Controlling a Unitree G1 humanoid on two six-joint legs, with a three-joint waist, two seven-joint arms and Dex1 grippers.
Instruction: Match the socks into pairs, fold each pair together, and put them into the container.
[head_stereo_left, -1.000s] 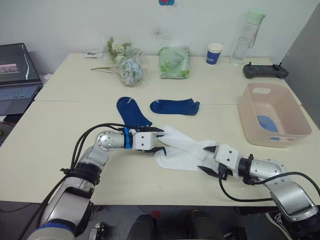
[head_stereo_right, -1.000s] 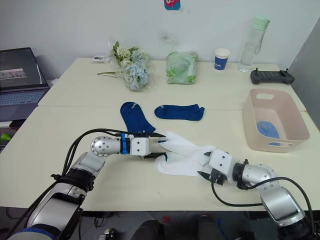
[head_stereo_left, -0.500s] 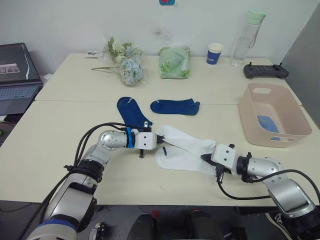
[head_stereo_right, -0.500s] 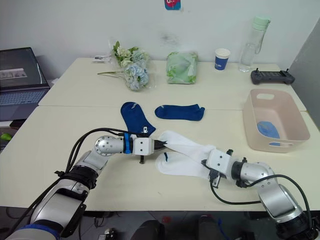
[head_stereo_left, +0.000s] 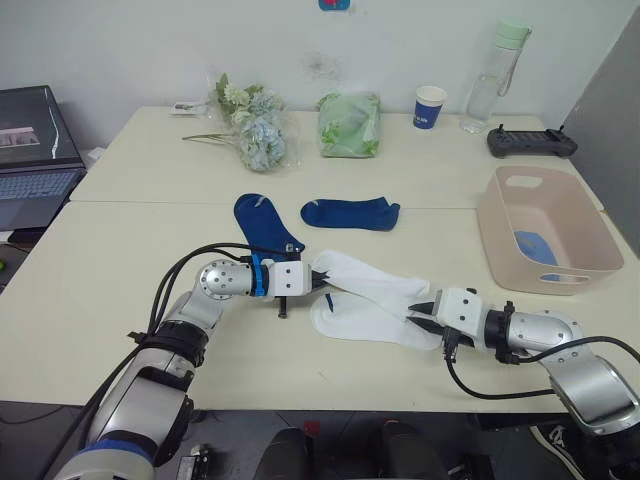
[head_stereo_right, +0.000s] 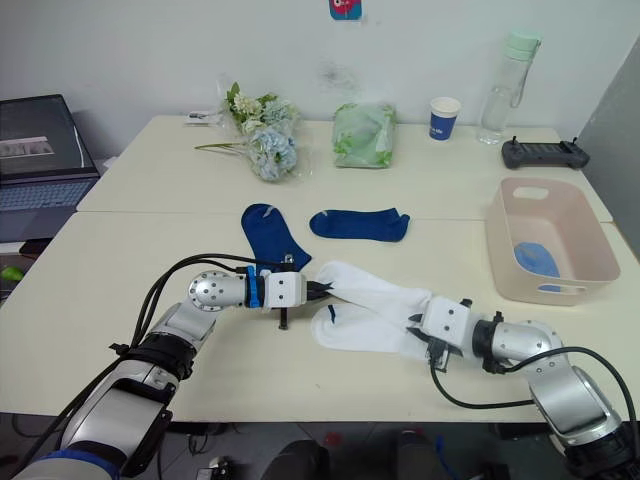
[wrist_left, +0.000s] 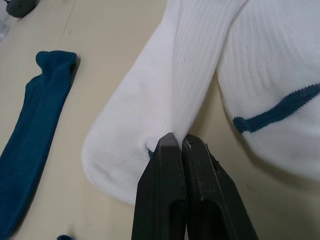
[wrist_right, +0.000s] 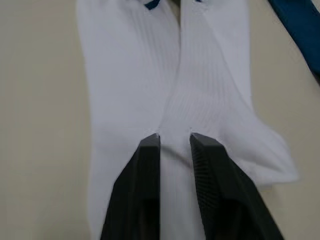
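Two white socks with navy trim lie overlapped at the table's front middle. My left gripper is shut on the left end of the upper white sock, a fold of fabric pinched between its fingers. My right gripper rests on the socks' right end with its fingers a narrow gap apart and a ridge of white fabric between them. Two dark navy socks lie flat behind. The pink container stands at the right with a light blue sock inside.
Along the back of the table are a flower bunch, a green cloth bundle, a blue paper cup, a clear bottle and a black controller. A laptop sits at the far left.
Both grippers closed on the white socks from wide open. The left has stayed shut. The right has since slid slightly right and its fingers have parted a little.
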